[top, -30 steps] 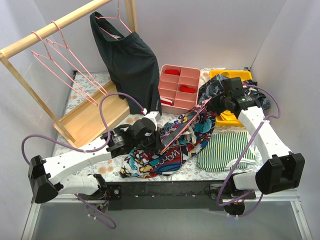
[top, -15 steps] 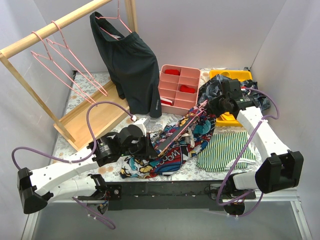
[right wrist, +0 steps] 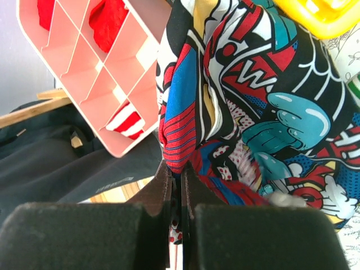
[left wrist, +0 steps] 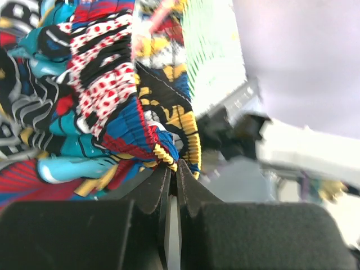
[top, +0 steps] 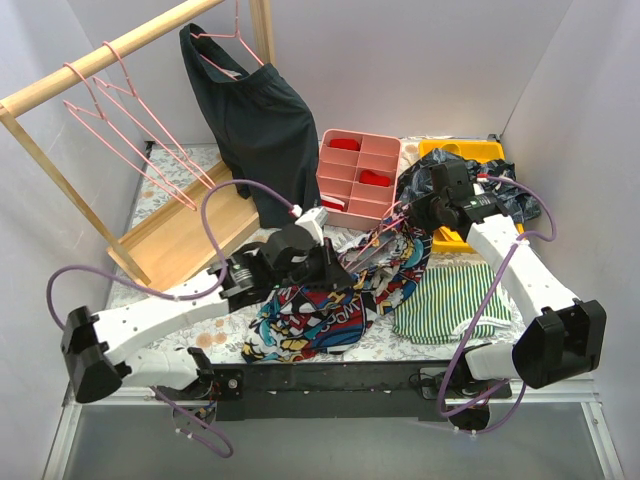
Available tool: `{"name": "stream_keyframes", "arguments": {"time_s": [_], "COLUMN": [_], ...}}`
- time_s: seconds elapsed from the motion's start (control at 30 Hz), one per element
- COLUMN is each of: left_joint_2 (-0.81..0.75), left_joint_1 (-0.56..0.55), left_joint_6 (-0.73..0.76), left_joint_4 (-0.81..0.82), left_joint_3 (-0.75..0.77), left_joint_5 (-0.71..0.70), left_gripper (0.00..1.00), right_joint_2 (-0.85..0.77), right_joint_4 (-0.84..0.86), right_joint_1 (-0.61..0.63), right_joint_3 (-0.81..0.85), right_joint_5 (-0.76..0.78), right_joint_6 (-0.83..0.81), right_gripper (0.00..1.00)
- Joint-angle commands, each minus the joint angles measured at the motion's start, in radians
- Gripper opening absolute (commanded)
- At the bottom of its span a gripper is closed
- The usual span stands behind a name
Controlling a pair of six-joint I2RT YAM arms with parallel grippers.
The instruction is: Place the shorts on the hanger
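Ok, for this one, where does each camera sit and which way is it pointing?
Top external: above and behind the bases, looking down at the table; both arms show, left tool and right tool on the shorts.
Left wrist: on the left arm, looking along its shut fingers at the pinched waistband.
Right wrist: on the right arm, looking past its shut fingers at the shorts and pink tray.
Shared: all three show the shorts; top and right wrist share the tray.
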Motion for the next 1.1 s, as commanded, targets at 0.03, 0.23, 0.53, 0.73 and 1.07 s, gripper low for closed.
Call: {"name": "stream_keyframes", "arguments": {"time_s": [0.03,0.23,0.53,0.73,1.07], "left_joint_2": [0.136,0.136,0.024,-0.007,0.093], "left_joint_1": [0.007,0.009,0.001,-0.144,-0.215], "left_joint_6": [0.093,0.263,0.478,0.521,0.662], "left_joint_4": [0.058,-0.026,-0.164,-0.128,0.194], "left_joint_3": [0.027,0.077,0.022,-0.122,-0.223], "left_joint_5": [-0.134,-0.201,-0.225,-0.335,-0.555], "left_gripper": [0.1,0.49,0.64,0.69,0.81], "right_joint_2": [-0.02,0.017,0.065,0.082,0.077], "right_joint_4": [0.02,0.02,0.044,0.054,0.037], "right_joint_1": [0.002,0.0,-0.005,-0.006,-0.008], "right_joint_3": [-0.002,-0.043,-0.064,-0.064,-0.057], "right_joint_5": [0.046,-0.015,-0.085,-0.105,-0.119], "right_joint_6": [0.015,-0.008,-0.048,-0.065,-0.078], "right_gripper": [0.01,0.01,0.01,0.01,0.01]}}
